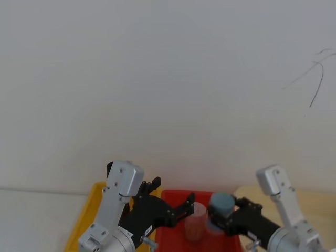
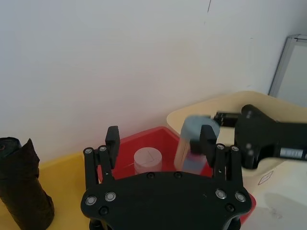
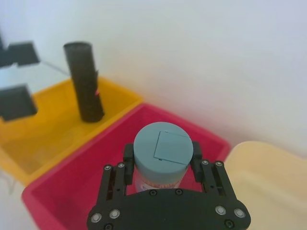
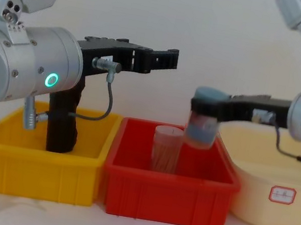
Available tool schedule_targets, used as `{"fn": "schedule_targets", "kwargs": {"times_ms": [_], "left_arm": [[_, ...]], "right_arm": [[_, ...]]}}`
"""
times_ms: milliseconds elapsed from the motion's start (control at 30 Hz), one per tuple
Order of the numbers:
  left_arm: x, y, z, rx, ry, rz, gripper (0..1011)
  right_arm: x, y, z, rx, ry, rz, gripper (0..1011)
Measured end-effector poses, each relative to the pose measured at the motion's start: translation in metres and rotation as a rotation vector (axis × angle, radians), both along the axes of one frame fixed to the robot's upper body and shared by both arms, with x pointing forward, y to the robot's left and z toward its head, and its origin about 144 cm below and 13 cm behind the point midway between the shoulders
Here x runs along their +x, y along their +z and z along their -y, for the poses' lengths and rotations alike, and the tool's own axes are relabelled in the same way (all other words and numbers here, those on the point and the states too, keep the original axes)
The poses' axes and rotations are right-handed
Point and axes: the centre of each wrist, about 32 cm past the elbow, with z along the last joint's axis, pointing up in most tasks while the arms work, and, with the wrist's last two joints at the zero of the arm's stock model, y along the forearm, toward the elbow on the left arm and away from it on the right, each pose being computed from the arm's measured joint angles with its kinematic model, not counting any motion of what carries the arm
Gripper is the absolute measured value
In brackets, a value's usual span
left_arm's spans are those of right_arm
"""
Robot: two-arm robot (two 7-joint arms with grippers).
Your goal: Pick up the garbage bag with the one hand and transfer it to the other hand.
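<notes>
Left gripper (image 4: 168,59) gapes empty, right gripper (image 3: 160,160) apparently clamps the blue-lidded jar (image 3: 162,155), garbage bag (image 3: 85,81) upright.

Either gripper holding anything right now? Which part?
The right gripper is shut on the blue-lidded jar, gripping its sides just under the lid, above the red bin. The left gripper is open and empty.

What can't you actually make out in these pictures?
- Garbage bag: in the chest view the left arm covers its upper part.
- Pink-lidded jar: contents too blurred in the chest view.
- Cream tub's label: writing too small there.
- Yellow bin: cut by the head view's lower edge.
</notes>
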Motion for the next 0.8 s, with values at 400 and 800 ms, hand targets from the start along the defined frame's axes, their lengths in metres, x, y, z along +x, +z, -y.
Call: {"fn": "schedule_targets", "kwargs": {"times_ms": [400, 800], "left_arm": [[0.000, 0.000, 0.000, 0.000, 0.000, 0.000, 1002], [0.000, 0.000, 0.000, 0.000, 0.000, 0.000, 1002]], "right_arm": [[0.013, 0.020, 0.020, 0.037, -0.130, 0.075, 666], [0.032, 0.009, 0.040, -0.023, -0.299, 0.104, 666]]}}
